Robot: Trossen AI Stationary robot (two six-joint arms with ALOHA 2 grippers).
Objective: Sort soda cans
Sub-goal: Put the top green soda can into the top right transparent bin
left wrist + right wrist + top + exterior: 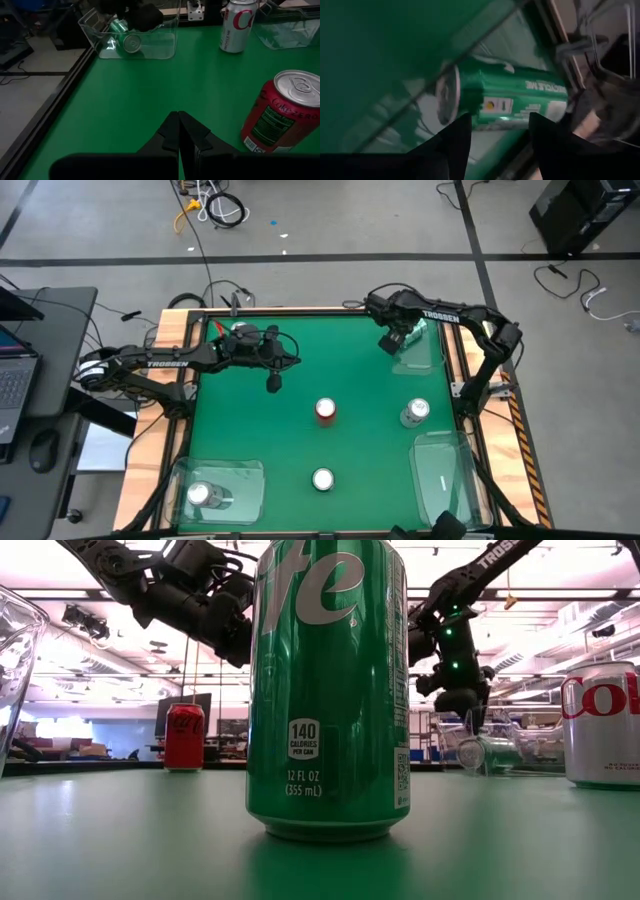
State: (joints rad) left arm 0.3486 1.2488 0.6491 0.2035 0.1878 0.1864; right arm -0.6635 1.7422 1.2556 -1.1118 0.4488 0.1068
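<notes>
A green metal soda can (510,102) lies on its side inside the clear plastic bin (425,358) at the far right of the green counter (300,440), its long axis level and its silver top facing sideways; the right wrist view reads "RECYCLE ME" along its body. The right end effector (497,131) hangs just over it with its fingers spread, one to each side of the can and gripping nothing.

A second green can (328,690) stands upright near the front middle; only the low view shows its label, with "140 calories per can" and "12 FL OZ (355 mL)". From above it is just a silver top (322,478).

A red can (326,410) stands upright at the centre; the left wrist view reads "Coke Zero" on it (285,112). A silver can (415,413) stands upright to its right, with red lettering starting "Co" in the low view (602,725). Another silver-topped can (200,495) stands in the clear bin (245,475) at the front left corner, seen only from above. A third clear bin (445,475) sits at the front right.

The left end effector (179,135) hovers over the far left of the counter, its fingers pressed together and holding nothing
</notes>
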